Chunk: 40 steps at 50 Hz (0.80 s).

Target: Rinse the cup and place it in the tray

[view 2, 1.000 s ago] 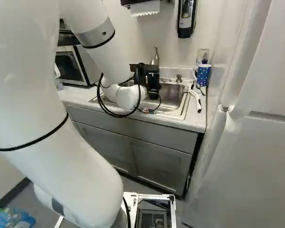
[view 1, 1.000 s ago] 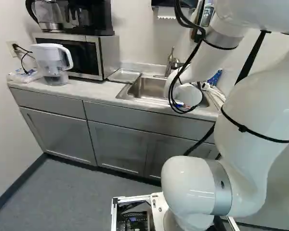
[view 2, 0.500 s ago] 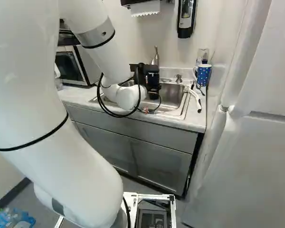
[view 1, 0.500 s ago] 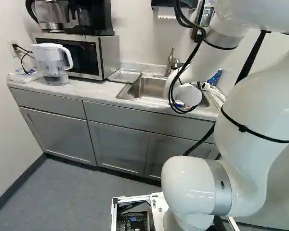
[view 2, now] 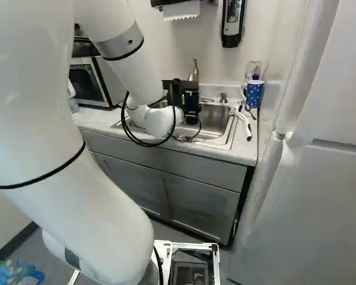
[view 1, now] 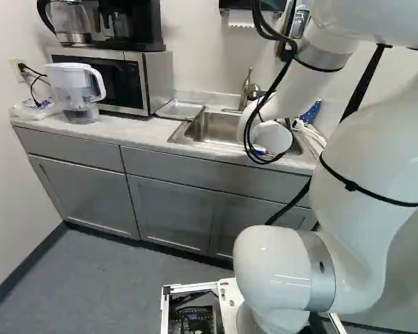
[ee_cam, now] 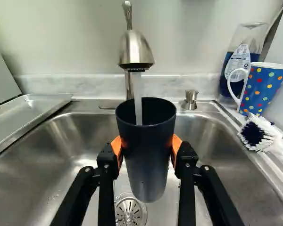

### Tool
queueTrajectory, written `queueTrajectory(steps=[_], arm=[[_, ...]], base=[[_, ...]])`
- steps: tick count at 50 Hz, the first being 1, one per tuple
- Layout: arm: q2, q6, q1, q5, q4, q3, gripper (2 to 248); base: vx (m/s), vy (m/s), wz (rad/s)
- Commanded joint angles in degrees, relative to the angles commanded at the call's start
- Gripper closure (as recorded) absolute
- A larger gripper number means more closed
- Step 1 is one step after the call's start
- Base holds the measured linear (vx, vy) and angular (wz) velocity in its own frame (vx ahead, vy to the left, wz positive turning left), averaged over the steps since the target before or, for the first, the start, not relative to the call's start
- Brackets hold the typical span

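Over the sink (ee_cam: 42,165), a black claw (view 2: 191,110) holds a dark cup (ee_cam: 147,155) from both sides, its fingers parted by the cup's width. Water from the sink's faucet (ee_cam: 136,49) runs into the cup. A metal tray (ee_cam: 37,110) lies beside the sink, opposite a dotted mug (ee_cam: 263,89).

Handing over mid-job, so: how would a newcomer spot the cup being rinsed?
Over the stainless-steel sink, under the metal faucet, the black two-finger gripper holds a tall, tapered dark cup. Water runs into it; unlike the blue polka-dotted mug beside the sink, it is plain and shows no handle.
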Motion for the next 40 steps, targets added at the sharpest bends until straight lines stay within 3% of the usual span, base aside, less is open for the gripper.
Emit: queueTrajectory(steps=[40], arm=[[0.0,0.0,0.0,0.0,0.0,0.0,129]], base=[[0.000,0.000,0.000]])
